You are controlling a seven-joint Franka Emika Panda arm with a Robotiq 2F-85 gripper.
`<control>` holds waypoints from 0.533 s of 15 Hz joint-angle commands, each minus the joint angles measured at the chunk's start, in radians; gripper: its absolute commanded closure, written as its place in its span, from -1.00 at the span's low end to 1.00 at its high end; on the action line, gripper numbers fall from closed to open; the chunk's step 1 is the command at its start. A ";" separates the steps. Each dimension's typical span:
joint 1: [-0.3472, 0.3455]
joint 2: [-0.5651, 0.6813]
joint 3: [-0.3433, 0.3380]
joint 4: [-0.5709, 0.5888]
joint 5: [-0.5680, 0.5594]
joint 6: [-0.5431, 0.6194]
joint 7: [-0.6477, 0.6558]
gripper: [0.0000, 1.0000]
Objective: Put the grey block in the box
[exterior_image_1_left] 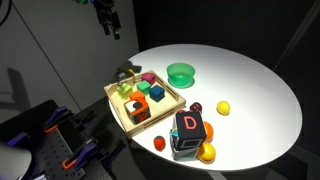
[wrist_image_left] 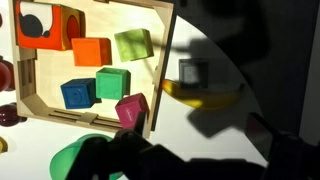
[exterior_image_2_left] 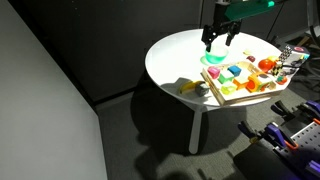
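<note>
Wrist view: grey block [wrist_image_left: 192, 72] shadowed beside box [wrist_image_left: 166, 50].

wrist view: gripper [wrist_image_left: 185, 160] a dark blurred mass, fingertips indistinct | green bowl [wrist_image_left: 68, 160] partly behind it, cut by bottom edge | orange holed block [wrist_image_left: 45, 25] cropped at top | exterior view: grey block [exterior_image_1_left: 127, 72] too small to make out | arm [exterior_image_2_left: 245, 8] cut by top edge

The gripper [exterior_image_2_left: 220, 44] is black all over, a blocky body ending in two dark fingers [exterior_image_2_left: 208, 42]. The arm [exterior_image_2_left: 250, 7] above it is teal-green. In the wrist view it is only a blurred black mass.
</note>
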 commanded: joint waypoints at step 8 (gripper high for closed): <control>0.012 0.040 -0.020 -0.006 0.027 -0.003 -0.020 -1.00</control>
